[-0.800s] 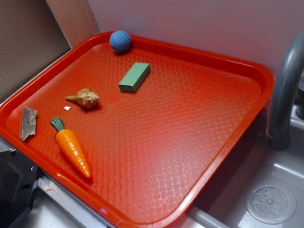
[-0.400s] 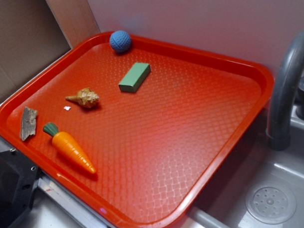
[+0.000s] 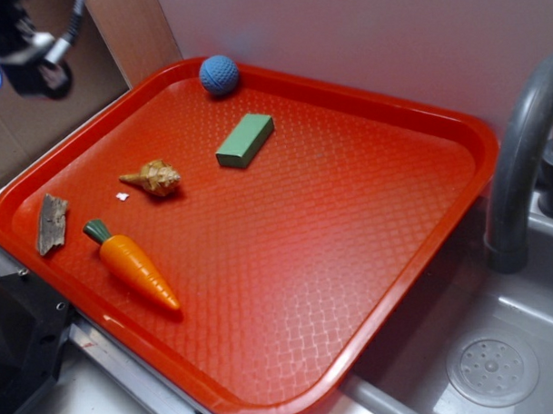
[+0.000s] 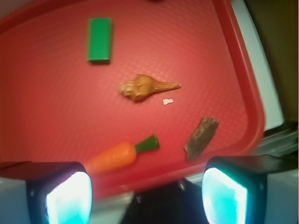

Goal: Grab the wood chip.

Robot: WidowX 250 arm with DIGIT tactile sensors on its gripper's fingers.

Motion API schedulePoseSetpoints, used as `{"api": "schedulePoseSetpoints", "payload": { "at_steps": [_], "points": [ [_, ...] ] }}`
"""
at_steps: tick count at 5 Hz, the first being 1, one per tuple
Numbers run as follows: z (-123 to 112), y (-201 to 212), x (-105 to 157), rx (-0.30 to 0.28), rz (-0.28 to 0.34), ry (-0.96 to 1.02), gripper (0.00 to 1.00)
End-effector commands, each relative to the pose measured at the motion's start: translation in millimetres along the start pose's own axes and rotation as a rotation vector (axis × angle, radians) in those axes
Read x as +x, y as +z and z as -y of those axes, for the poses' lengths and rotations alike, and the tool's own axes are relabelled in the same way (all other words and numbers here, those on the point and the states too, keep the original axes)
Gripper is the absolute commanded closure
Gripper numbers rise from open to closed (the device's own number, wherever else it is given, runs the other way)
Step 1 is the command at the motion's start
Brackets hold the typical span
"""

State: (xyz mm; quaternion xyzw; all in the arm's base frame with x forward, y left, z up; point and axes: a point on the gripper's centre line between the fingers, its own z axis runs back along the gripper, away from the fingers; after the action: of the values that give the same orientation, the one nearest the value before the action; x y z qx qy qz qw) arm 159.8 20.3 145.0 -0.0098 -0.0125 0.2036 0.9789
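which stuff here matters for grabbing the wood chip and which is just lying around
Job:
wood chip, by the tray's left rim
gripper, open, well above the tray

Lying about:
toy carrot
seashell
green block
blue ball
red tray

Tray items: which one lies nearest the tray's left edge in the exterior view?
The wood chip, a flat grey-brown ragged sliver, sits closest to the left rim of the tray. The carrot and seashell lie farther in.
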Motion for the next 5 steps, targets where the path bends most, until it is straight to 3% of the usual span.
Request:
{"api": "schedulePoseSetpoints", "payload": {
  "at_steps": [1,2,5],
  "points": [
    [-46,-59,5,0.005,0.041,0.045,0.0],
    [-53,-70,3,0.024,0.076,0.011,0.0],
    [-88,-108,-1,0.003,0.017,0.066,0.0]
  ]
}}
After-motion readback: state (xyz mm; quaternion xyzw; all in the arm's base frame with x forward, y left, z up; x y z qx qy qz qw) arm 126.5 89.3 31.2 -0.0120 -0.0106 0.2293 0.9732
